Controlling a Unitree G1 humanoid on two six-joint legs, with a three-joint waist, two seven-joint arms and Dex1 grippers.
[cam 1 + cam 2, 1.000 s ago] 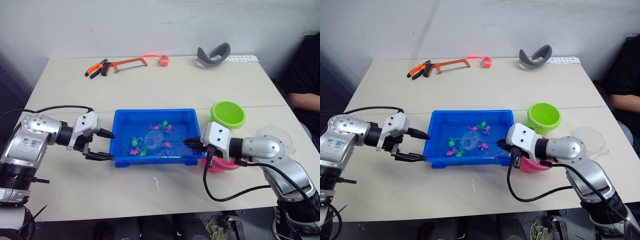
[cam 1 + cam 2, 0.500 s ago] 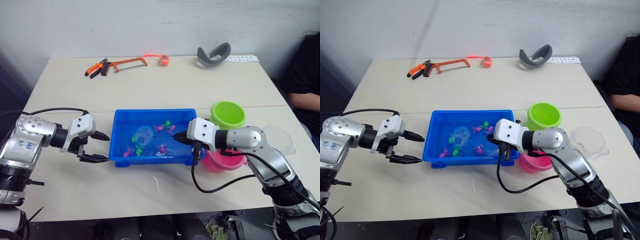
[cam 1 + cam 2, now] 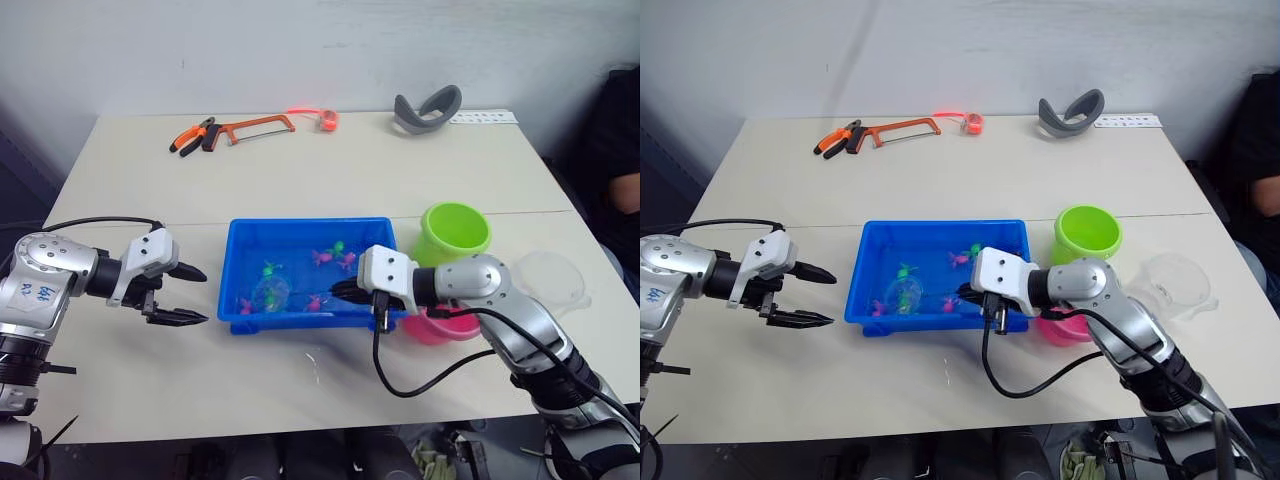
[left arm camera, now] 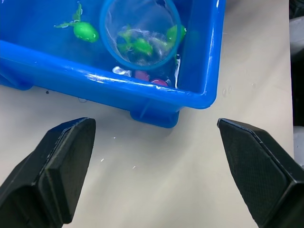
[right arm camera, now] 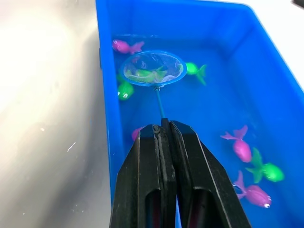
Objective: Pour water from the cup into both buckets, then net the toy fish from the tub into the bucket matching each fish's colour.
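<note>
Blue mesh of a small net [image 5: 153, 69], with a green fish in it, sits at the tub's [image 3: 300, 229] 7 o'clock corner, its thin handle pinched by the right hand [image 5: 164, 130]. The left hand [image 3: 188, 295], fingers spread, hovers over the worktop [image 3: 330, 170] at the tub's 9 o'clock. At 3 o'clock stand the pink bucket [image 3: 440, 324], green bucket [image 3: 455, 230] and clear cup [image 3: 552, 277].

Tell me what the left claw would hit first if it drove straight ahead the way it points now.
Most likely the tub: the open left claw points across bare table at the blue wall nearest it, a gap away. In the left wrist view that wall lies ahead of its fingers, though slightly off-centre.
</note>
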